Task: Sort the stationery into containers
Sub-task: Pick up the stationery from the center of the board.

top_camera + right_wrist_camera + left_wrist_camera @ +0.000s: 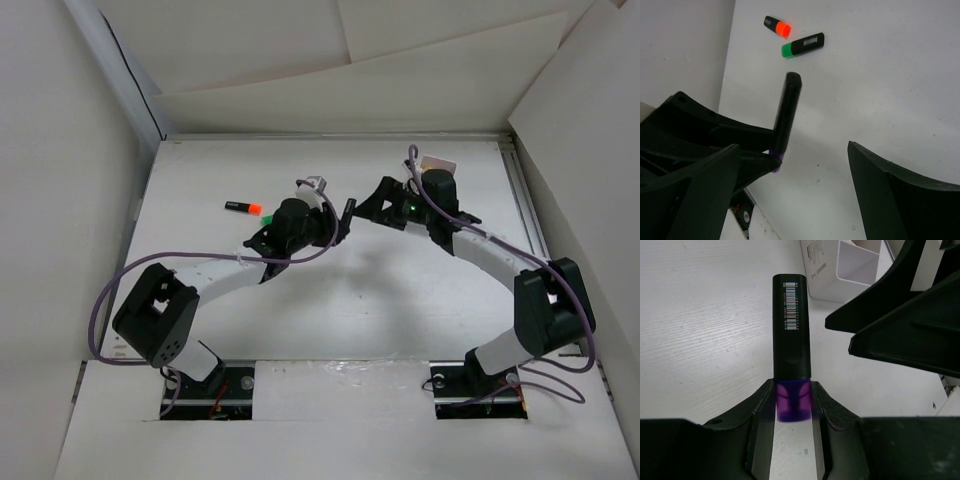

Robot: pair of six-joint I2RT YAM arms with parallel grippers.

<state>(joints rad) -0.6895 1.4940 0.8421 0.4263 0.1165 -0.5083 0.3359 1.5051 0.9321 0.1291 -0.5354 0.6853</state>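
Plainly, the left tool [792, 400] pinched a black purple-ended plastic marker [791, 325] over the middle of the bench [350, 300]. The right tool [795, 150] stood spread. The white compartmented plastic box [850, 270], near the far edge, was cut off.

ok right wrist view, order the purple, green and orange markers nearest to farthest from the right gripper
1. purple marker, just ahead, held by the left gripper
2. green marker, farther ahead
3. orange marker, farthest, upper left

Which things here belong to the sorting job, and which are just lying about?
Job: purple marker, orange marker, green marker, white box.
Not the job: cable, board walls.
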